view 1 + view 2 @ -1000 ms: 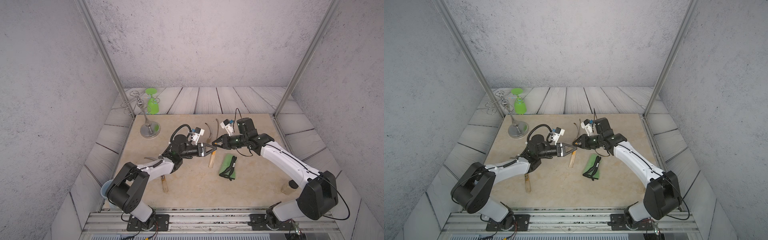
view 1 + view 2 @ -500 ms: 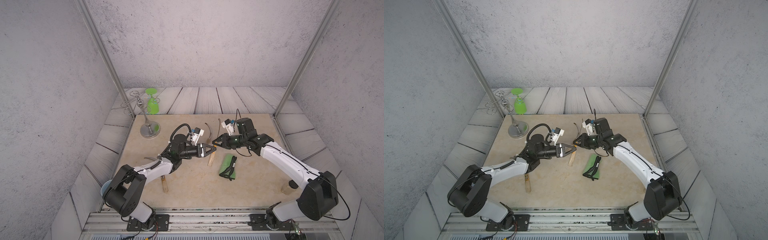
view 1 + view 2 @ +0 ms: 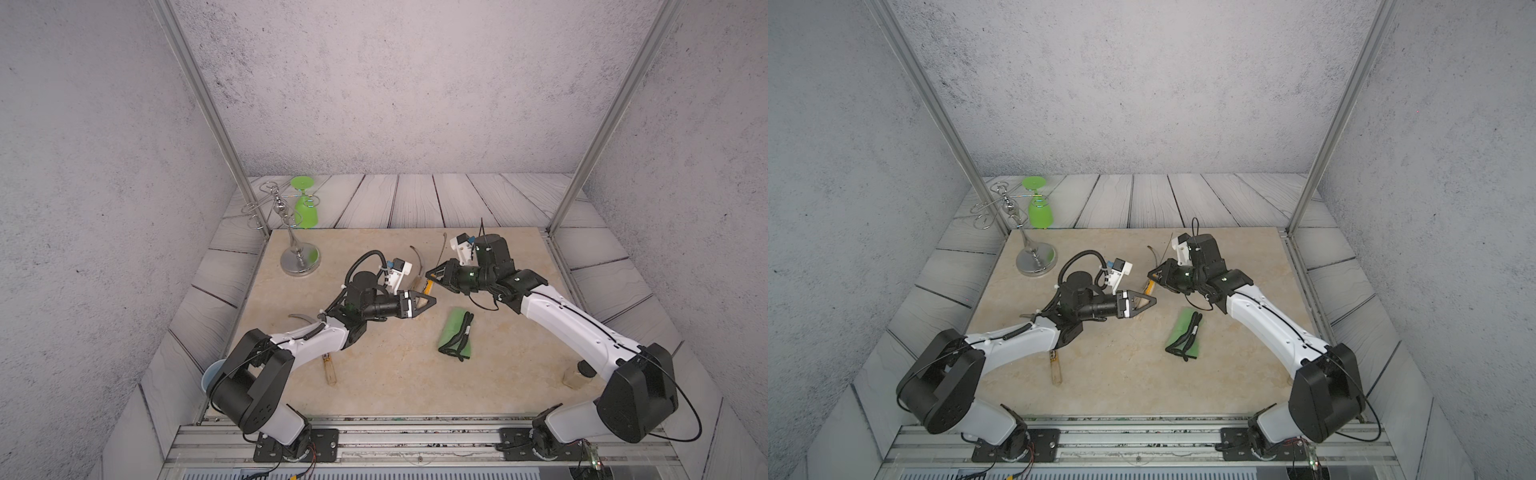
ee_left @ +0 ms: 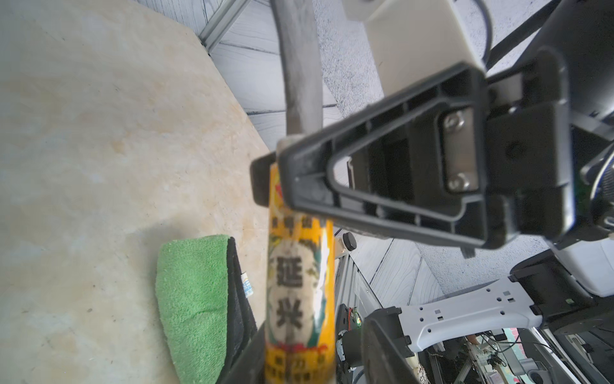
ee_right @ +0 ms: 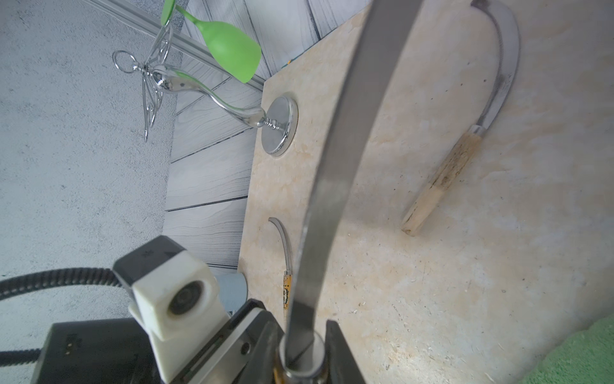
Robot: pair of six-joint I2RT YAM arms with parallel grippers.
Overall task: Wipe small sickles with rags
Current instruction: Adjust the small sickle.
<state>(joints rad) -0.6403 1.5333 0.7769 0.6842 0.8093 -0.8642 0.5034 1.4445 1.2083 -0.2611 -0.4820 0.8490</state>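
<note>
Rag (image 3: 454,332): lying flat on the worktop (image 3: 374,395) between the two forearms, folded, with the black strap along the side facing the right arm.
Held sickle (image 4: 299,282): hanging off the worktop just beyond the rag, a little to its left. Orange-labelled handle slanting down toward the rag, blade rising away from it.
Right gripper (image 3: 431,277): jaws clenching the top of that handle, directly under the blade's ferrule.
Left gripper (image 3: 430,301): jaws standing slack around the handle's lower end, with a gap showing on one side in the left wrist view. Seemingly letting go rather than gripping.
Relation for the coming move: rag lying just beside the left jaws, toward the arm bases and slightly to their right. Long axis running roughly from near to far, so probably needing a grasp across the short width.
Nearer arm: left jaws sitting closer to the rag than the right ones. Right ones being occupied with the sickle, so likely leaving the rag to the left.
Plain-handled sickle (image 5: 445,176): lying flat beyond the rag, past the held one.
Third sickle (image 3: 329,372): lying well to the rag's left, partly under the left forearm.
Sickles, counted: three, with one lifted and two lying.
Rags, counted: one.
Other things: one green glass (image 3: 306,212) hanging upside-down on one chrome stand (image 3: 299,257), far beyond the rag to its left.
</note>
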